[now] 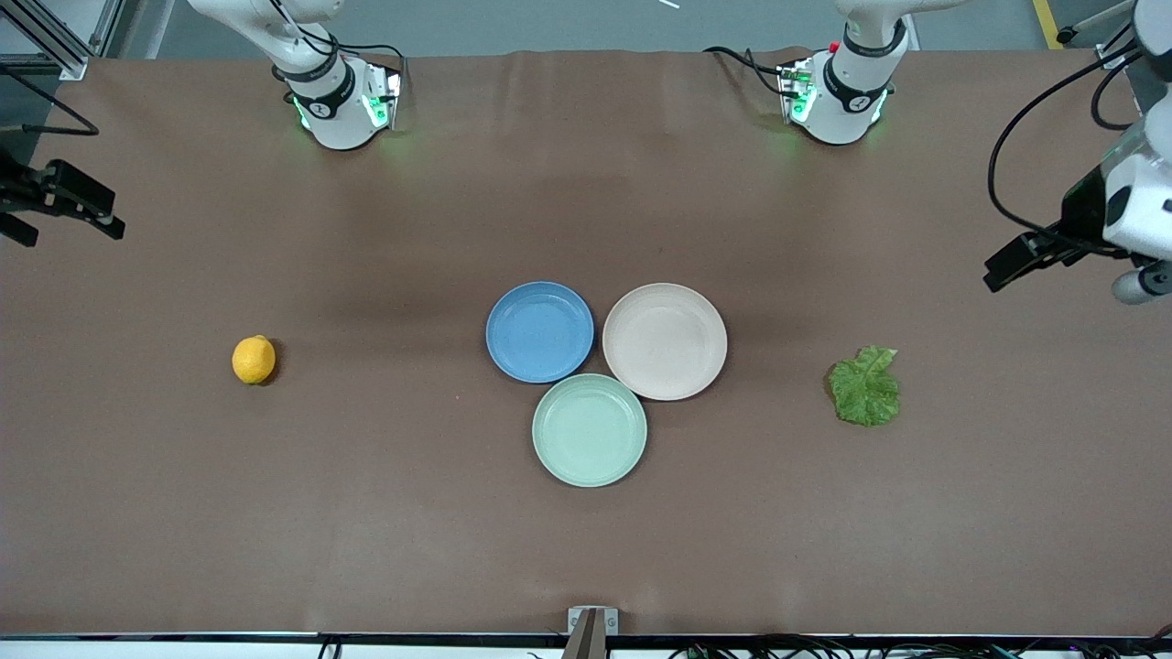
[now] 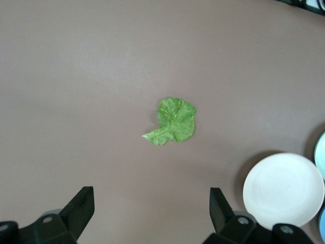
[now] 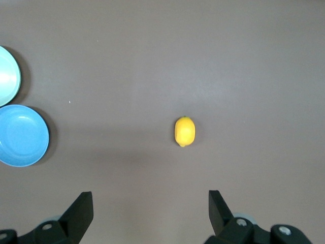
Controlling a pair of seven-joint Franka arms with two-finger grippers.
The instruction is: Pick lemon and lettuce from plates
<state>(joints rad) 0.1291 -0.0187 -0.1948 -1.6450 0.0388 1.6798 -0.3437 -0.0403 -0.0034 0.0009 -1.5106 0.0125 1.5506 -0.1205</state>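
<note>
The lemon (image 1: pixel 254 360) lies on the bare table toward the right arm's end, well apart from the plates; it also shows in the right wrist view (image 3: pixel 185 131). The lettuce (image 1: pixel 865 386) lies flat on the table toward the left arm's end, and shows in the left wrist view (image 2: pixel 174 121). The blue plate (image 1: pixel 539 331) and the beige plate (image 1: pixel 665 340) sit side by side at mid-table, both empty. My right gripper (image 1: pixel 101 215) (image 3: pixel 150 199) is open and empty, high over its end of the table. My left gripper (image 1: pixel 1007 265) (image 2: pixel 151 198) is open and empty, high over its end.
A mint-green plate (image 1: pixel 590 429), also empty, touches the two others and is nearer the front camera. The brown table cloth (image 1: pixel 366 513) covers the whole surface. The arm bases (image 1: pixel 339 101) (image 1: pixel 838 91) stand along the table's back edge.
</note>
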